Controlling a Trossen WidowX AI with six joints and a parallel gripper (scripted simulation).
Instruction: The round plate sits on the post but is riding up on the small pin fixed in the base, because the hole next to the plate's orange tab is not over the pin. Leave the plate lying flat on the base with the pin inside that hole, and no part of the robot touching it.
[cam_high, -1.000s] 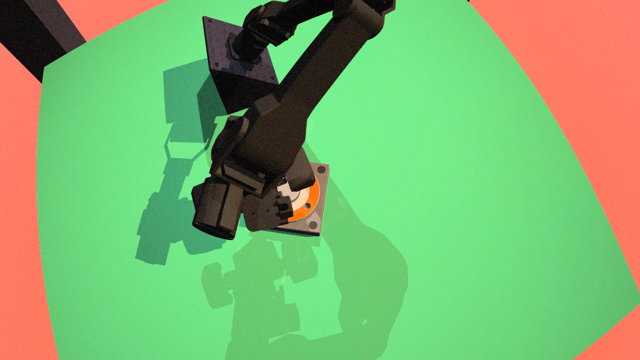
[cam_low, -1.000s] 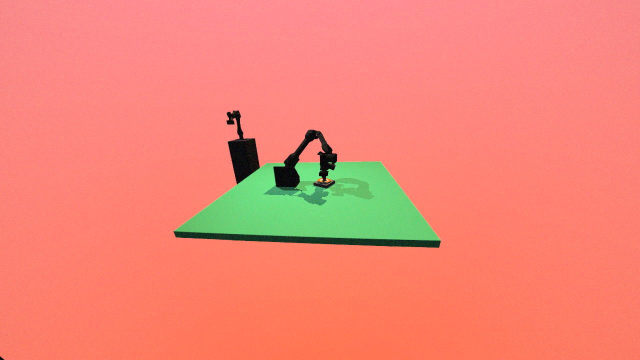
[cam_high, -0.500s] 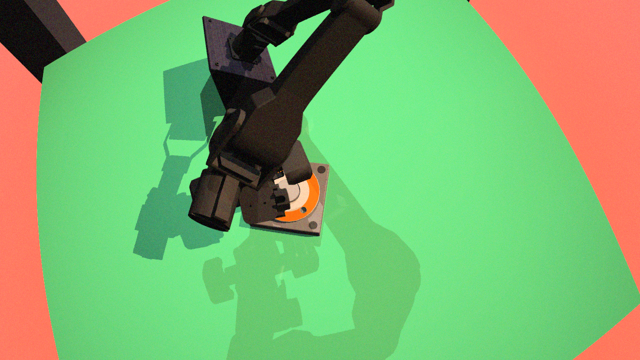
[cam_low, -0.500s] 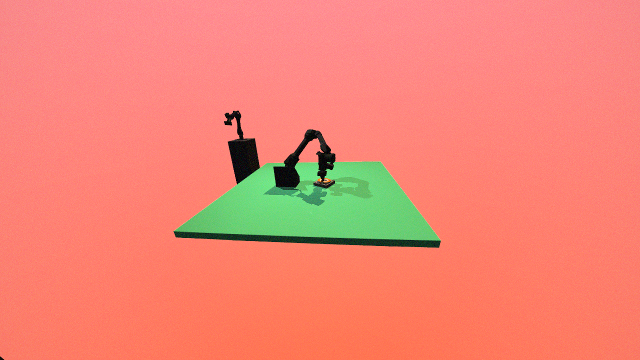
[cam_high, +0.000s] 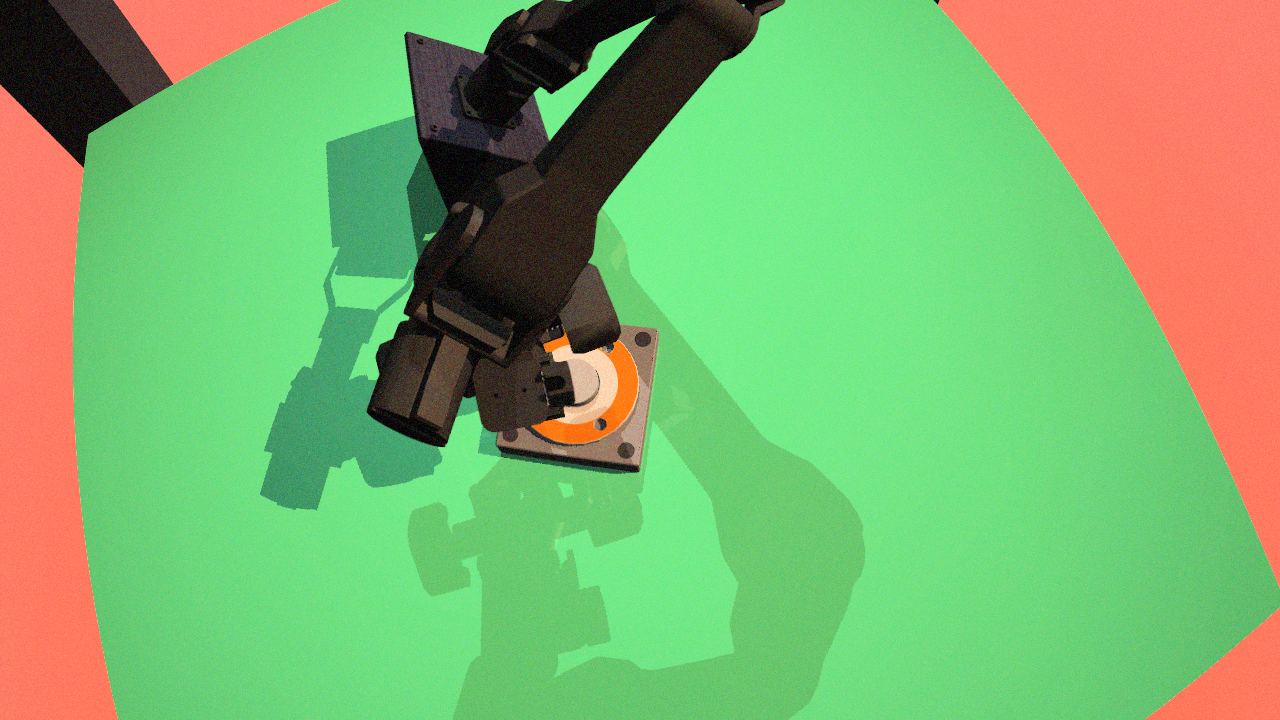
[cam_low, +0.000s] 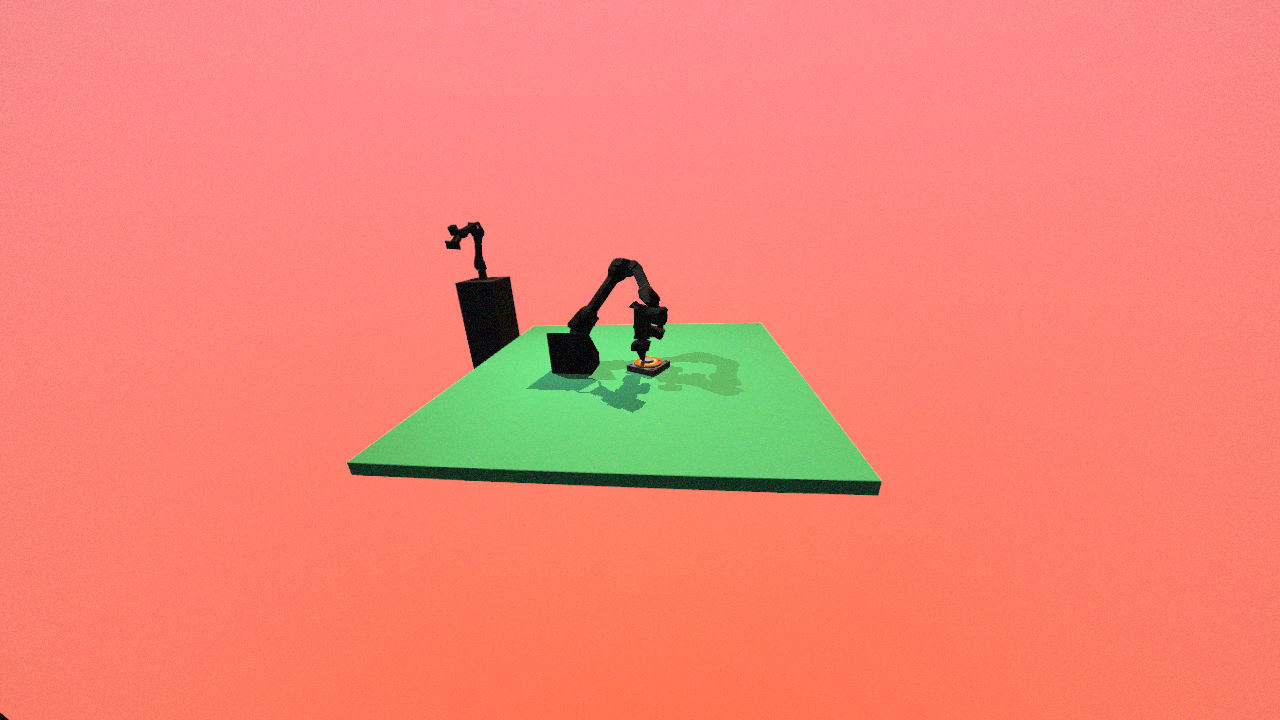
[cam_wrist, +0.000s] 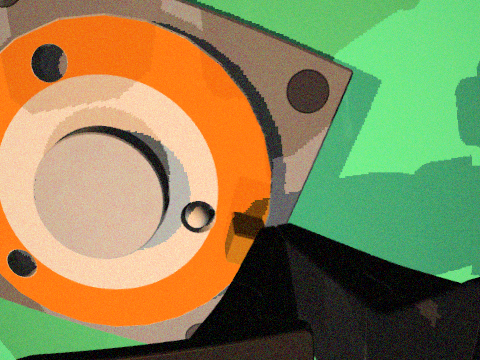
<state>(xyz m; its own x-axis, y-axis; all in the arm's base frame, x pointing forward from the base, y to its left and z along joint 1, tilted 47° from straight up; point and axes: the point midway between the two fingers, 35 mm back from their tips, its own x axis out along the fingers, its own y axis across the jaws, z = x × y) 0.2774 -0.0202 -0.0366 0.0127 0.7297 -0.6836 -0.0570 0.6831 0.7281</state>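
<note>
From the top view, the black arm and closed black gripper cover the left half of the round orange-and-cream plate and part of the square grey base. The wrist view's left edge crops the plate. From the exterior view, the plate is too small to resolve.
</note>
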